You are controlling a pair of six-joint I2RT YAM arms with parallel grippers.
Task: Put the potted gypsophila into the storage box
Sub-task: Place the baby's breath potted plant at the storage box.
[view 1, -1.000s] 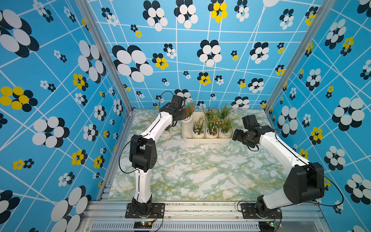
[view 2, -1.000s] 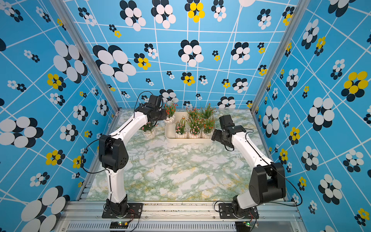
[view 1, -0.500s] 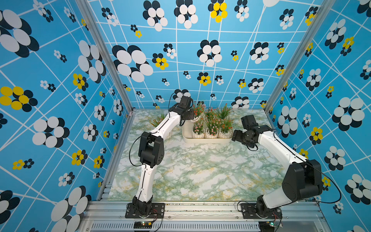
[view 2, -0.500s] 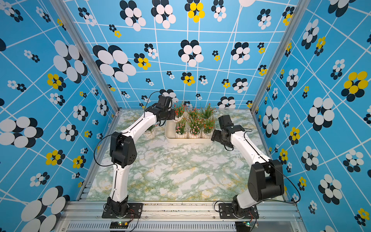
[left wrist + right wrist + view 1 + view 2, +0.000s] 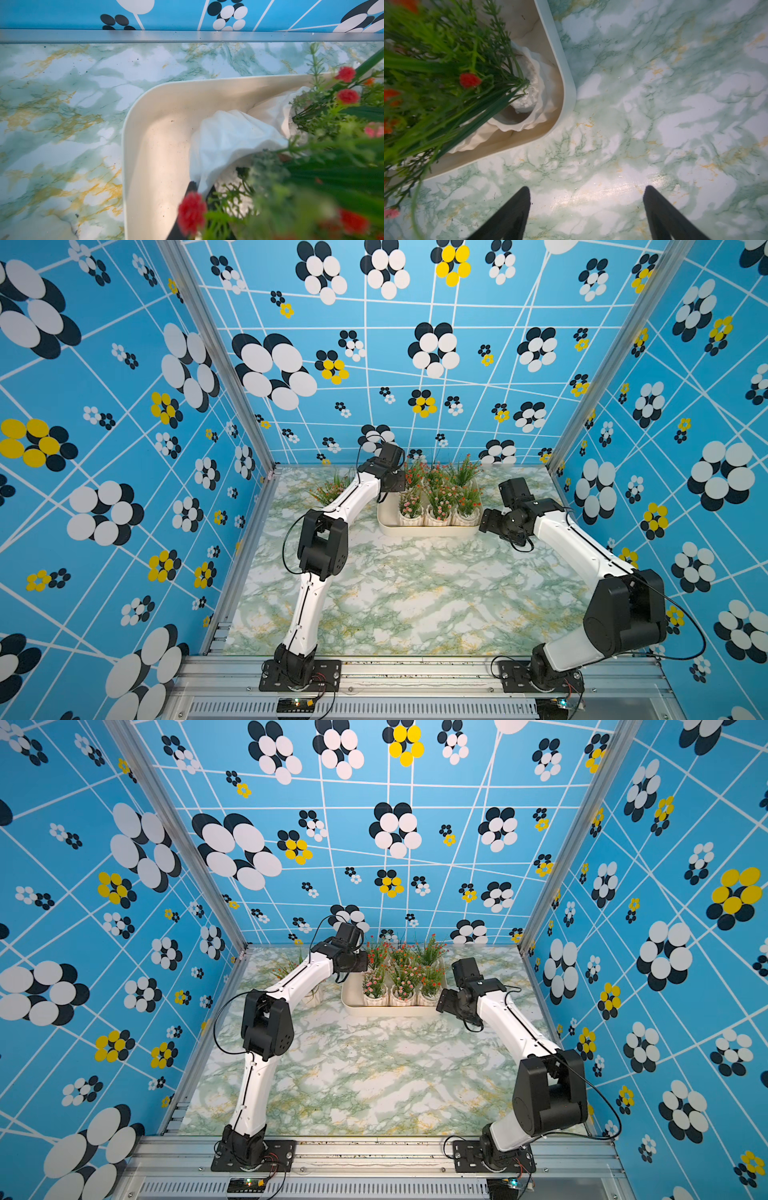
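Left hand [image 5: 202,188] is clenched on the rim of the potted gypsophila [image 5: 224,141], a white ribbed pot with red blooms. The pot is tilted inside the rear left corner of the storage box [image 5: 133,116]; whether it rests on the box floor cannot be told. In a top view the red flowers [image 5: 413,475] show just beside the black wrist at that corner. The cream box [image 5: 428,531] sits toward the back of the marbled counter [image 5: 415,593]. Three white pots [image 5: 438,517] line its near side, and more greenery [image 5: 463,470] stands behind them. Another plant [image 5: 332,489] stands on the counter outside the box, partly hidden behind the left arm. Right hand [image 5: 587,188] is released, its fingers [image 5: 517,207] spread wide over bare counter with nothing between them, just beside the box's near right corner [image 5: 566,83].
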